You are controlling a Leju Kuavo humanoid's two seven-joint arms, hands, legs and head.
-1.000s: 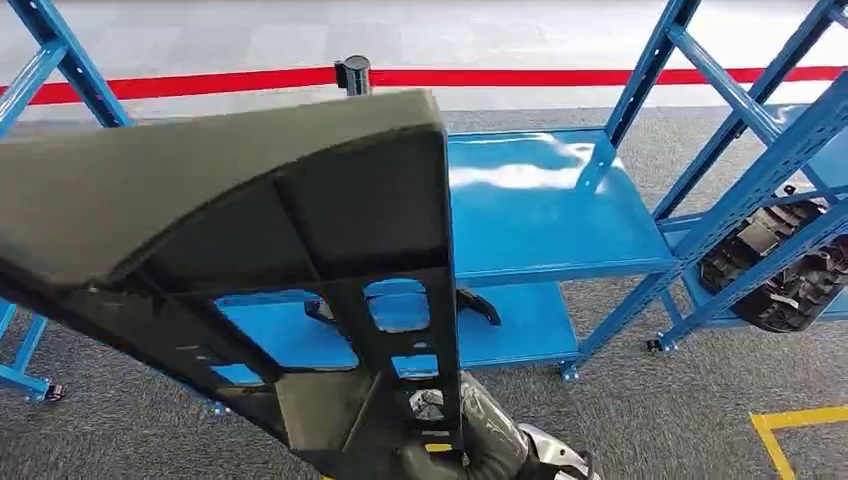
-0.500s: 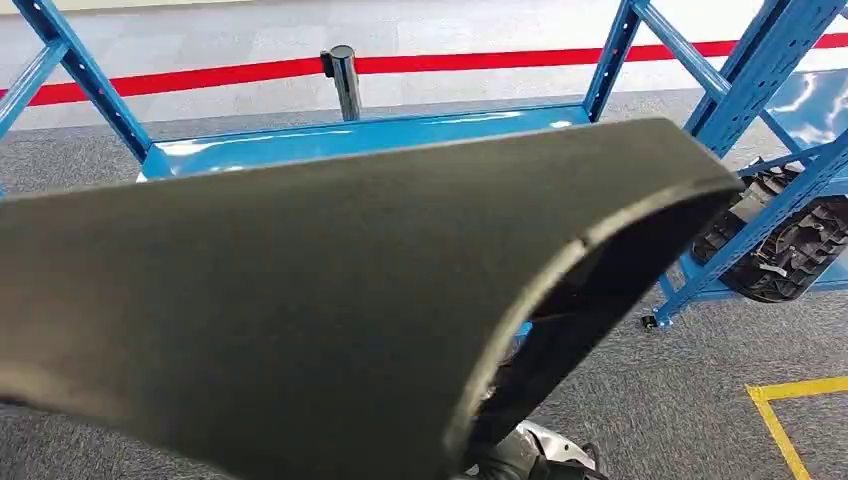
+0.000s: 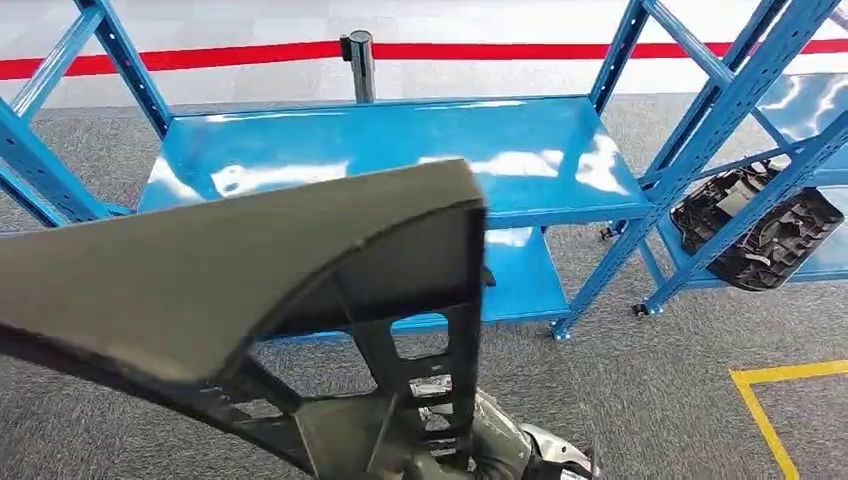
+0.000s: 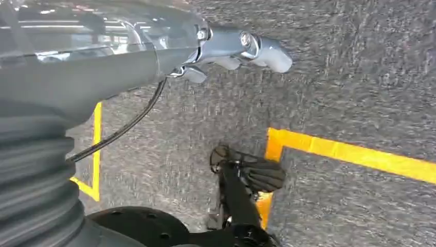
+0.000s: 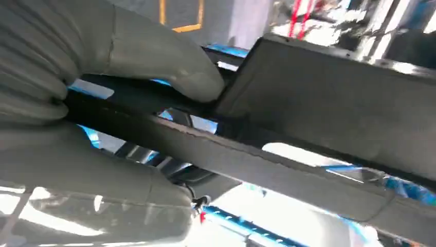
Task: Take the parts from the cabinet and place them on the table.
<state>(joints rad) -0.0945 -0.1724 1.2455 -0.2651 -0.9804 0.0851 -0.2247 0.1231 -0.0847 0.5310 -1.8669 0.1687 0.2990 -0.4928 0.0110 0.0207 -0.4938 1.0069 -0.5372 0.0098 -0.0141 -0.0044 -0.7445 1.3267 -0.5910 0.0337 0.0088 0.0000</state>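
**Carrying a big part on one grip, with my view half blocked**

Holding the part (image 3: pixel 230 270) up in front of the head camera, my right hand (image 5: pixel 103 77) is clamped on one of its ribs, thumb pressed over the top of the rib in the wrist view. The part is clear of the rack (image 3: pixel 380 150), raised above the carpet, nowhere near a table that I can see.

My worry is leverage. The grip sits at one end of a long, wide panel, so I judge any quick turn could twist it in the fingers or let it slide out.

It also hides much of the ground ahead, and the rack posts stand close by; swinging round, I could clip one with the far edge.

My left hand (image 4: pixel 241 49) hangs over the carpet holding nothing, fingers loosely apart, so it gives no support. A second part (image 3: pixel 760 225) waits on the neighbouring rack.
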